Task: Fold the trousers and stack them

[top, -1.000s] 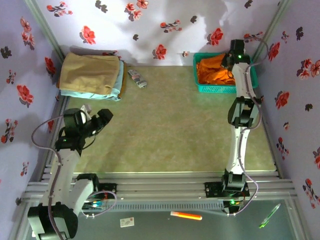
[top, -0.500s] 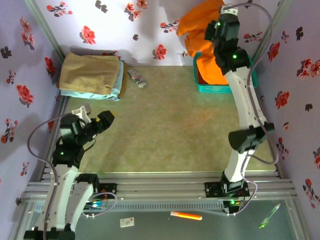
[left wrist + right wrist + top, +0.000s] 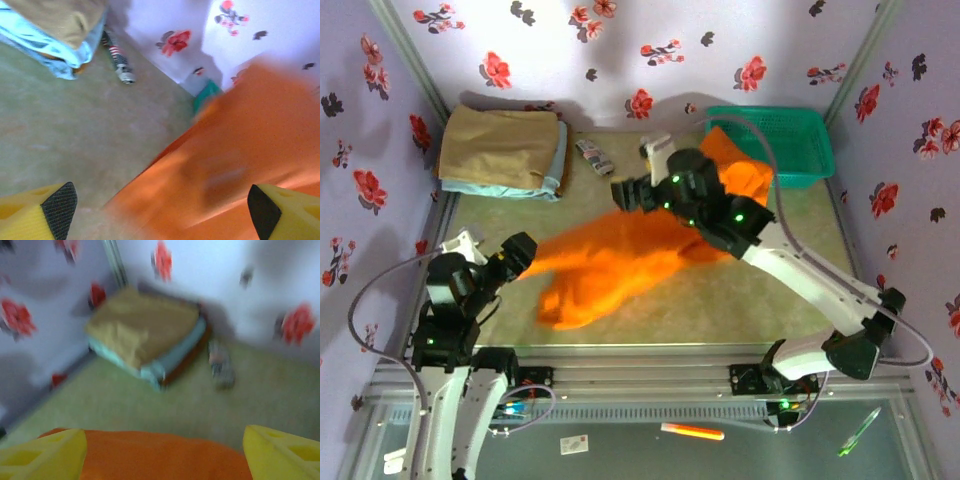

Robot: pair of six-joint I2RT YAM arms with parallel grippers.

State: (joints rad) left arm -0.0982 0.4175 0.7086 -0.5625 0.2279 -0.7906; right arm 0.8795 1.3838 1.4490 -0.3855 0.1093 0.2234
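Right gripper (image 3: 165, 442) spread wide, trousers (image 3: 610, 265) loose below its fingers (view blurred). I would lay them flat on the table (image 3: 720, 300), legs straight, before folding.

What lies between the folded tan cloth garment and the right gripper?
A small striped rolled item lies there on otherwise bare tabletop, shown in the top external view.

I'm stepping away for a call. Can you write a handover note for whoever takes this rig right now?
Left gripper: open, beside the left edge of the trousers.
Right gripper: over mid-table, orange cloth loose below its open fingers.
Trousers: unfolded, spread across the table, one end by the green basket.
Done: out of the basket.
Left: flatten, fold, stack, likely on the tan folded garment.
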